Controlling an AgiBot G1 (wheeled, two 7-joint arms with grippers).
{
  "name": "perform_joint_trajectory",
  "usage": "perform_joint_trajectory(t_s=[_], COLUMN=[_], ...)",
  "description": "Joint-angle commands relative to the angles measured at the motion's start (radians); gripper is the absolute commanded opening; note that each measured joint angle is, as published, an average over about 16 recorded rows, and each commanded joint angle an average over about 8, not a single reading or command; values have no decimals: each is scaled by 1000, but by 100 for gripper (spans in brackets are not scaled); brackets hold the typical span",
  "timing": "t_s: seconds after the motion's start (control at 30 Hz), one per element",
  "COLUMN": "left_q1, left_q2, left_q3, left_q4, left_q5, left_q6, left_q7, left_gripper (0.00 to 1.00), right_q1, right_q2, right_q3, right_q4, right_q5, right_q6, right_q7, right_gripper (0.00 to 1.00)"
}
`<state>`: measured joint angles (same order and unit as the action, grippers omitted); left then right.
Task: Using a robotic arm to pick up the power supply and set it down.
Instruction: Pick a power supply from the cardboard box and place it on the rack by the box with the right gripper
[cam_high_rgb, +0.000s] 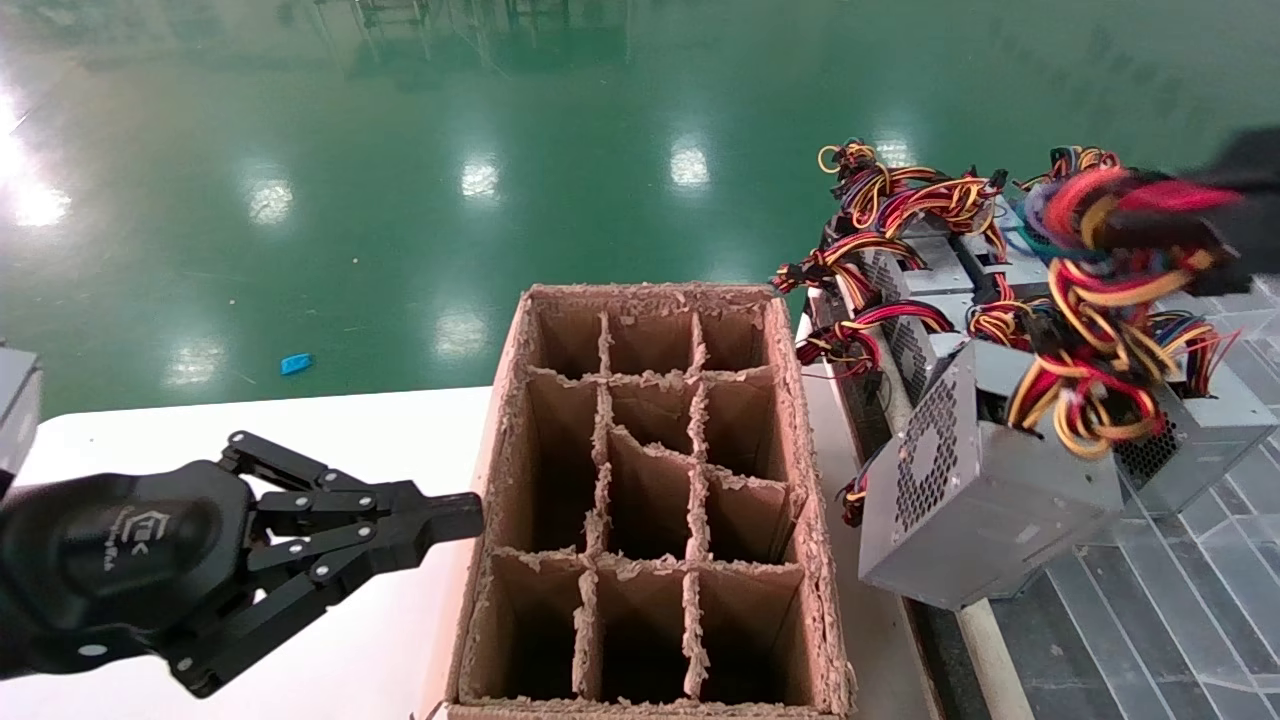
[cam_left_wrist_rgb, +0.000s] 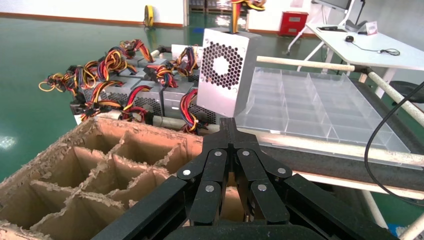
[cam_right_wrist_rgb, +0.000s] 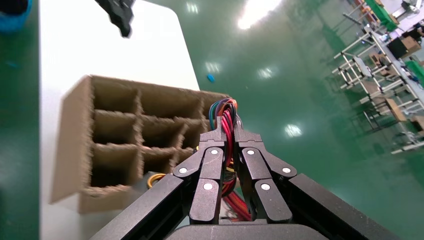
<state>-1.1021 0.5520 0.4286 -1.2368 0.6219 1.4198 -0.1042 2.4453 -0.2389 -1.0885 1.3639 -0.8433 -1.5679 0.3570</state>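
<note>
A divided cardboard box (cam_high_rgb: 650, 500) occupies the frame centre on the white bench (cam_high_rgb: 300, 430); clear plastic trays (cam_high_rgb: 1180, 590) lie lower right.

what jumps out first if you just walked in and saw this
A grey power supply hangs tilted in mid-air to the right of the cardboard divider box, lifted by its bright wire bundle, which the right hand is clamped on. More power supplies with tangled cables sit in a row behind it. The left hand hovers shut over the white table, left of the box.
</note>
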Motion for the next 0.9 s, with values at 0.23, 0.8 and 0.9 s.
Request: perform_joint_trajectory(t_s=[0.23, 0.8, 0.9], left_q1=[0, 0, 0], left_q2=[0, 0, 0], left_q3=[0, 0, 0], left_q4=[0, 0, 0], left_q5=[0, 0, 0], left_q6=[0, 0, 0], left_q7=[0, 0, 0], left_gripper=[0, 0, 0], right_q1=[18, -92, -118], right_q2=[144, 378, 393], right_q3=[-51, -95, -79], right_q4=[2, 0, -1], right_q5=[109, 85, 58], right_q6=[-23, -17, -15], right_q7=[-30, -141, -154], right_gripper=[0, 0, 0])
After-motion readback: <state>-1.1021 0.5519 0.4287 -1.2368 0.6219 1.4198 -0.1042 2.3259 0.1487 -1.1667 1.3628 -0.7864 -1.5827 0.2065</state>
